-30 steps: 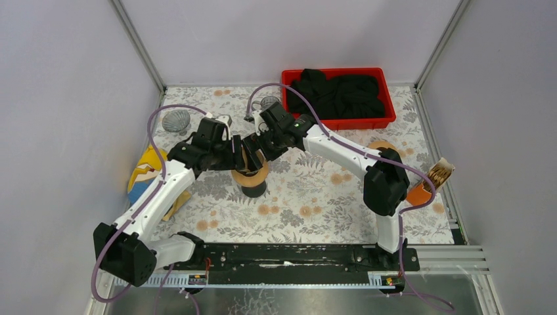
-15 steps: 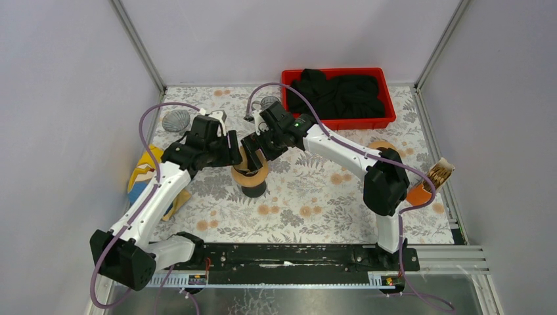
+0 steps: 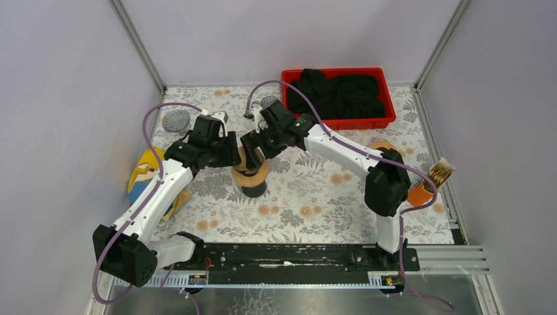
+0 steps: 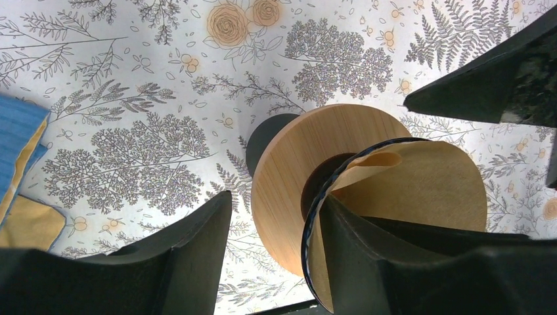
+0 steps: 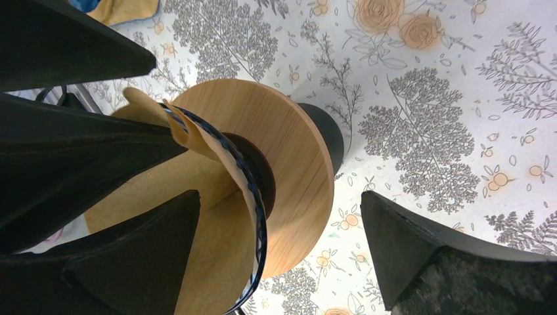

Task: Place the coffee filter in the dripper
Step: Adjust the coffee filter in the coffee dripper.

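Observation:
The dripper (image 3: 250, 172) stands mid-table: a glass cone with a wooden collar (image 4: 295, 170) on a black base (image 4: 263, 134). The brown paper coffee filter (image 4: 420, 184) sits inside the cone, with its edge curling above the rim; it also shows in the right wrist view (image 5: 197, 243). My left gripper (image 3: 230, 152) is open at the dripper's left side, astride the rim (image 4: 276, 262), with one finger inside the filter and the other outside. My right gripper (image 3: 254, 147) is open from the far right, also astride the rim (image 5: 282, 256). Neither is shut on anything.
A red bin (image 3: 387, 117) of black cloth stands at the back right. A ribbed glass piece (image 3: 175, 120) lies back left, and a blue and yellow cloth (image 3: 146, 172) at the left wall. An orange item (image 3: 419, 193) and a filter holder (image 3: 440, 174) are at the right edge.
My left gripper has hardly moved and is still astride the dripper's rim. The right gripper has shifted only slightly. The filter stays in the cone.

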Tool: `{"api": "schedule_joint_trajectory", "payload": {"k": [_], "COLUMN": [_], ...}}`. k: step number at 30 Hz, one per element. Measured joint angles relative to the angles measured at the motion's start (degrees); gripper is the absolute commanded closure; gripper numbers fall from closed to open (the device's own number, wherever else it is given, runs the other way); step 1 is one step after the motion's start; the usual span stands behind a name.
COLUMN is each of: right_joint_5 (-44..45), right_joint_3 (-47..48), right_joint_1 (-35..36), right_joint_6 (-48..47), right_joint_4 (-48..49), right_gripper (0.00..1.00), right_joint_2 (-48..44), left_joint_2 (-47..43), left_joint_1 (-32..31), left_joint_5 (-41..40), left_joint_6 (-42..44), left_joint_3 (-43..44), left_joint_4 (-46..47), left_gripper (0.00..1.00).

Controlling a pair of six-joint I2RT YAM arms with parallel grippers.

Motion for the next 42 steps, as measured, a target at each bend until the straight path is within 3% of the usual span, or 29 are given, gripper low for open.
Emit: {"api": "schedule_joint_trajectory", "payload": {"k": [15, 42], "right_joint_5": [3.4, 2.7], "right_joint_3": [-4.6, -5.4], "right_joint_1": [0.0, 0.0], "right_joint_6": [0.8, 0.7], "right_joint_4": [6.6, 8.5], "right_gripper": [0.01, 0.01], "right_joint_2": [-8.3, -12.2], "left_joint_2": [-0.1, -4.0], "left_joint_1": [0.0, 0.0], "left_joint_5": [0.5, 0.4], "left_joint_6": [0.0, -0.1], "left_joint_3": [-0.3, 2.9], "left_joint_4": [0.0, 0.0], "left_gripper": [0.34, 0.25]}}
